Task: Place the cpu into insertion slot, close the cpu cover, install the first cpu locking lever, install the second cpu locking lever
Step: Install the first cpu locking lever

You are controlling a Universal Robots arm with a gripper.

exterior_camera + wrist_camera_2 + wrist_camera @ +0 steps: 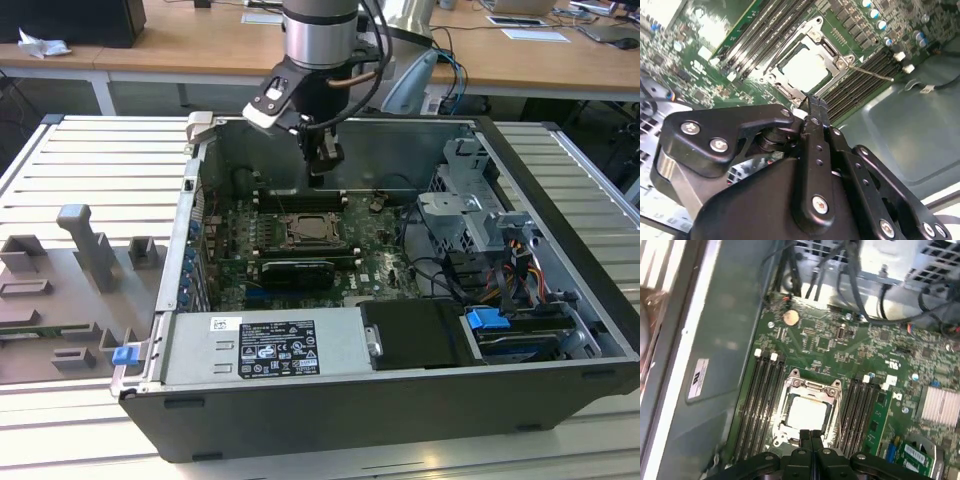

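The gripper (810,434) hovers just above the cpu cover (812,385), fingers pressed together and holding nothing. The cover lies flat around the seated cpu (807,412).

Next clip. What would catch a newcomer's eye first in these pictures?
In the exterior view, the open computer case lies on its side, and the arm's gripper reaches in over the green motherboard. In both wrist views, the pale cpu stands out brightly, framed by the silvery cpu cover, with the shut gripper just above it.
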